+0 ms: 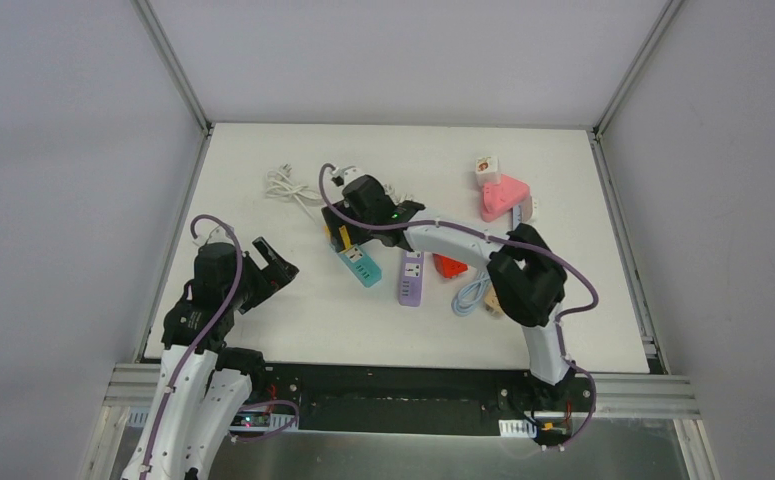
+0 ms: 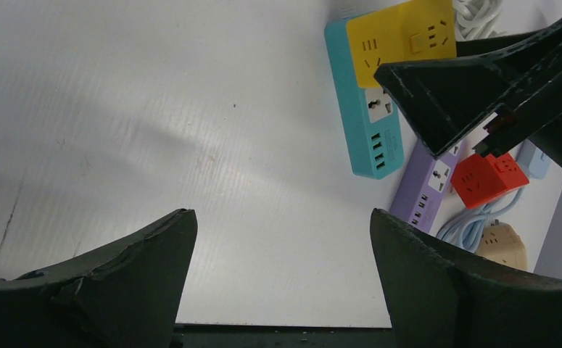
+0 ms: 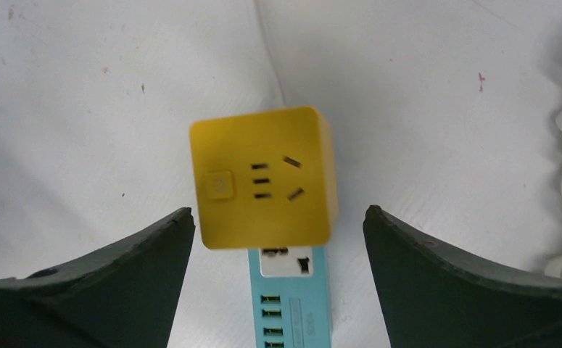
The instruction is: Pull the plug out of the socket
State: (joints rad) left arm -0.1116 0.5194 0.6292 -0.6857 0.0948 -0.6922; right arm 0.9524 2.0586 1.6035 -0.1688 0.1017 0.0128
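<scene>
White table [image 1: 263,330] is carrying all the clutter in its middle & far-right part. R arm [image 1: 453,240] is reaching diagonally across it, w/ its forearm passing over the gear. L arm [image 1: 198,300] is sitting at the near-left edge.

Teal strip [image 3: 292,304] is lying flat mid-table; the yellow plug [image 3: 263,177], a cube, is sitting on its far end. Right gripper [image 3: 278,215] is hovering over the plug, fingers spread wide either side, gaps showing on both sides, so nothing grasped. Left gripper [image 2: 281,214] is also hanging wide open, over bare table, well apart from the strip.

Around it: purple strip [image 1: 410,278] is lying just beside the teal one, w/ red adapter [image 1: 450,266] next to that, then light-blue cable [image 1: 468,297] & beige adapter [image 2: 502,246]. White cord coil [image 1: 285,185] is lying near the plug's far side. Pink block [image 1: 503,197] w/ a small white cube [image 1: 487,168] is sitting far right, well apart.
</scene>
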